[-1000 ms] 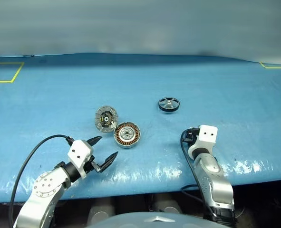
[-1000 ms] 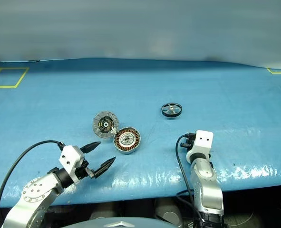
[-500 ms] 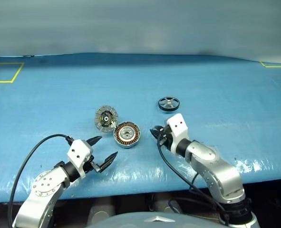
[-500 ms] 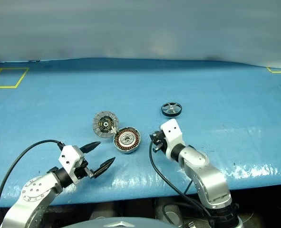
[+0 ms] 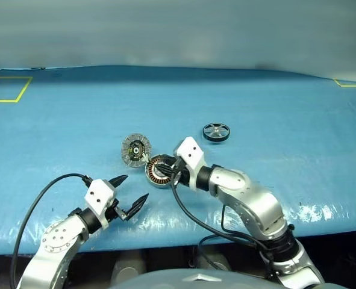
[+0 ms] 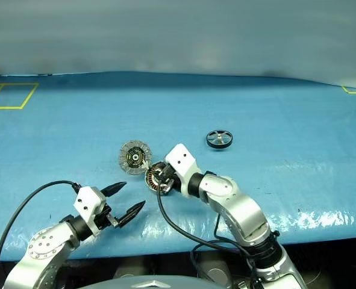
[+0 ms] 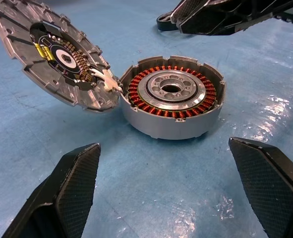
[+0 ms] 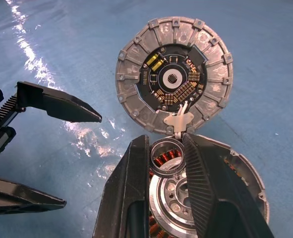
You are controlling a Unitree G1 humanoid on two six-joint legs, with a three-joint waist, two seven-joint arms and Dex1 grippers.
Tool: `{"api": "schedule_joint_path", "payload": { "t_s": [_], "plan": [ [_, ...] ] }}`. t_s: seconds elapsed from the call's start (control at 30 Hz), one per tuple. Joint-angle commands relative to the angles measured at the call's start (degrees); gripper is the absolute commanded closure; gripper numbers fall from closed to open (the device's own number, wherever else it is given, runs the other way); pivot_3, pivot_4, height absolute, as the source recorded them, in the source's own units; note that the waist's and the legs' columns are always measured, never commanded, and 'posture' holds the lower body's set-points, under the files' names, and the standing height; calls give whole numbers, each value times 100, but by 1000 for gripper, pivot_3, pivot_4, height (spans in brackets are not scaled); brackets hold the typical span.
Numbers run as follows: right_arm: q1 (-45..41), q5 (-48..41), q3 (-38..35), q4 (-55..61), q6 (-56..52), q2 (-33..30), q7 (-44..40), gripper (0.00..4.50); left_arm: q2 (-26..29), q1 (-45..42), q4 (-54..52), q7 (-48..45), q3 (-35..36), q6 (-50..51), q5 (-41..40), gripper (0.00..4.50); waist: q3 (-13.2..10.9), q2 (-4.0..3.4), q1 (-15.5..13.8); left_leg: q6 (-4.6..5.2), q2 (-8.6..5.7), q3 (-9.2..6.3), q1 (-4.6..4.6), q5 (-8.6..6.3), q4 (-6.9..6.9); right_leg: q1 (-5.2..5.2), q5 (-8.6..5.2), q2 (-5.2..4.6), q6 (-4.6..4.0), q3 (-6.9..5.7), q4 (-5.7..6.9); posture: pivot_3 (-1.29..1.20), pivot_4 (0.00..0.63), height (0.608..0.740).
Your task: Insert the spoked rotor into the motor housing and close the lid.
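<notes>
Blue-covered counter (image 5: 274,102) carries all parts. Right gripper (image 8: 167,156) fingers are narrow, pinching a small dark ring (image 8: 168,157) directly above the motor housing (image 7: 172,95), whose cup holds copper windings around a silver centre. Its lid (image 8: 174,76) lies open just beyond the fingertips. Spoked rotor (image 5: 216,132) sits well apart. Left gripper (image 5: 131,192) fingers stand wide, near the housing.

A round grey motor housing (image 7: 172,103) sits on the blue counter (image 5: 274,102), open side up, showing a ring of copper-orange windings around a silver centre. Its lid (image 7: 57,59), a grey disc with radial segments and a dark centre, is joined at the housing's edge and swung open, tilted. The spoked rotor (image 5: 216,132), a small dark wheel, lies flat well apart to the right.
</notes>
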State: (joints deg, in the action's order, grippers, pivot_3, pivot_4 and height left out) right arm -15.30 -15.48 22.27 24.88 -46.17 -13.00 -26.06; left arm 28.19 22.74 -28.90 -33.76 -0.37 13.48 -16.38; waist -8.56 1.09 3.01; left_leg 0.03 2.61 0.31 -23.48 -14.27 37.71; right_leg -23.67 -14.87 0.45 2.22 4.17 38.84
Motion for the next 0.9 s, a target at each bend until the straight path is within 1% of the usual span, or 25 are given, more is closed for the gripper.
{"api": "schedule_joint_path", "payload": {
  "t_s": [0.03,0.3,0.57,0.9],
  "plan": [
    [-10,105,-40,-257,328,150,107,3842,-39,16,-188,39,45,-64,-9,0,0,0,-8,0,0,0,0,0,3,1,0,-1,0,0,0,0,150,740],
    [80,154,-105,-626,467,330,179,3842,-35,23,-223,53,20,-40,-23,0,0,-1,-10,0,0,1,-1,0,6,1,2,-2,1,1,0,0,150,740],
    [247,237,-9,-627,456,324,197,3842,-31,-3,-203,43,-2,-49,-19,0,0,-1,-10,0,0,0,-2,0,6,1,4,-1,2,-1,1,0,150,740],
    [260,351,-80,-920,617,397,259,3842,-32,-76,-143,32,-26,-63,2,0,0,-1,-10,0,-1,1,-1,0,10,2,4,0,3,0,1,0,150,740]
  ]
}}
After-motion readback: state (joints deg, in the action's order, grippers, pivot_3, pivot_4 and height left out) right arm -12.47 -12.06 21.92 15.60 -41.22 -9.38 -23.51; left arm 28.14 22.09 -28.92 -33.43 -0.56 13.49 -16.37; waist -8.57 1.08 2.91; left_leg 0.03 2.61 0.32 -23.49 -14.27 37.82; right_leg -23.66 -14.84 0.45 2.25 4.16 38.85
